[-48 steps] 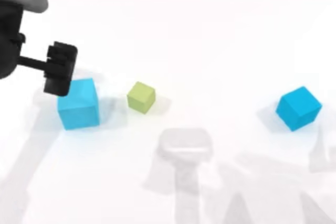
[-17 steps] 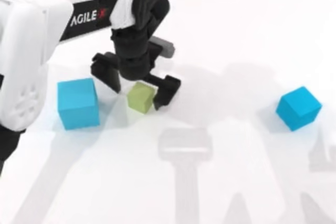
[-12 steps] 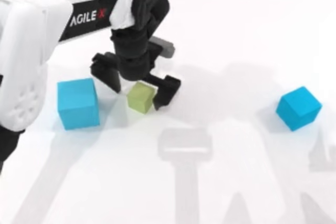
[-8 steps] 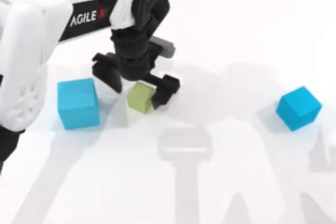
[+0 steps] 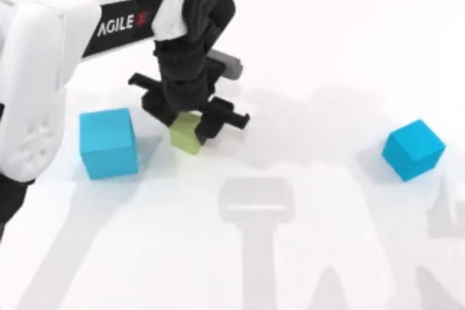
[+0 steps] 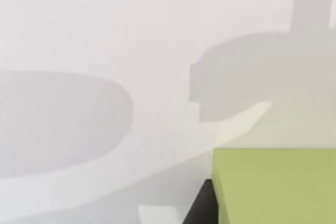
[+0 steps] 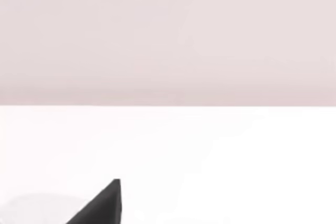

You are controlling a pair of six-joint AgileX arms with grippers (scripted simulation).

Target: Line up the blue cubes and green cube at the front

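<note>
two blue cubes (image 5: 108, 143) (image 5: 413, 149), one green cube (image 5: 185, 134)

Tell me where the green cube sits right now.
In the top view the green cube is left of the table's centre, clamped between the fingers of the left gripper, with the larger blue cube just to its left.

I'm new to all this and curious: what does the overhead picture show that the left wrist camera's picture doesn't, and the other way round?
Only the top view shows the left arm, its left gripper closed on the green cube, and both blue cubes, one at left, one at right. Only the left wrist view shows a close-up of the green cube's face beside a dark finger. Both show the green cube and the white table.
</note>
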